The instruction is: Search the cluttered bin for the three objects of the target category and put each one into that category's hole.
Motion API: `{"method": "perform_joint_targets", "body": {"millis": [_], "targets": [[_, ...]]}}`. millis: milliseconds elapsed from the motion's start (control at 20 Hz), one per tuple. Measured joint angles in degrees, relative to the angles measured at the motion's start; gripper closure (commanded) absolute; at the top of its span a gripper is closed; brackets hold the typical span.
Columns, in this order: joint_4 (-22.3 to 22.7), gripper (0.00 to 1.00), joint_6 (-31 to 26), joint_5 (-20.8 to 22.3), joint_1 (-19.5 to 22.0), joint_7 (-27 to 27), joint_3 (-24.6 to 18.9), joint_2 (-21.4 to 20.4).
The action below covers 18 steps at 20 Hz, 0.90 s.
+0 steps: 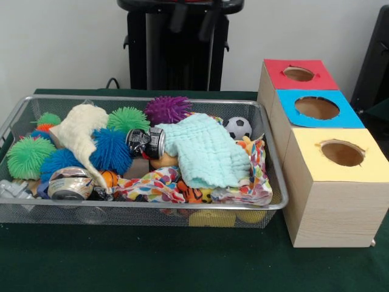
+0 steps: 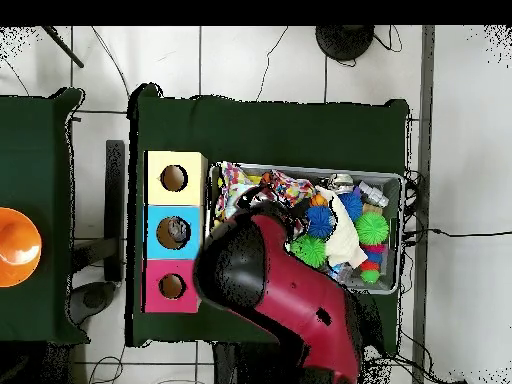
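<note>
The wire mesh bin (image 1: 146, 98) stands on the green table, full of toys and cloths. A dark printed can (image 1: 146, 143) lies on its side near the bin's middle. A second can (image 1: 70, 184) lies at the bin's front left corner, silvery top facing me. I see no third can. The blue-topped hole (image 1: 316, 107) is the middle of three boxes right of the bin; it also shows in the overhead view (image 2: 173, 232). My gripper (image 1: 194, 18) hangs at the top edge, behind the bin, open and empty. In the overhead view the red arm (image 2: 290, 290) covers it.
The red-topped hole (image 1: 298, 73) is behind the blue one, the yellow-topped hole (image 1: 342, 153) in front. A mint cloth (image 1: 206, 152), a cream cloth (image 1: 82, 128), several puff balls and a small football (image 1: 239, 127) fill the bin. The black pedestal (image 1: 176, 55) stands behind.
</note>
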<state>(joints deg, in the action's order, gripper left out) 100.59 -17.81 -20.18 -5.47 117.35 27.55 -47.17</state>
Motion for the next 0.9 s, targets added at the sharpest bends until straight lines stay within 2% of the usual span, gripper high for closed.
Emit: {"method": "perform_joint_targets", "body": {"millis": [250, 600, 900], "targets": [[2.8, 0.00, 0.1, 7.2, 9.2, 0.0, -6.3, -2.4], [3.1, 0.00, 0.5, 16.1, 16.9, 0.0, -14.0, -2.8], [4.1, 0.00, 2.1, 23.3, 24.5, 0.0, -23.6, -2.7]]}}
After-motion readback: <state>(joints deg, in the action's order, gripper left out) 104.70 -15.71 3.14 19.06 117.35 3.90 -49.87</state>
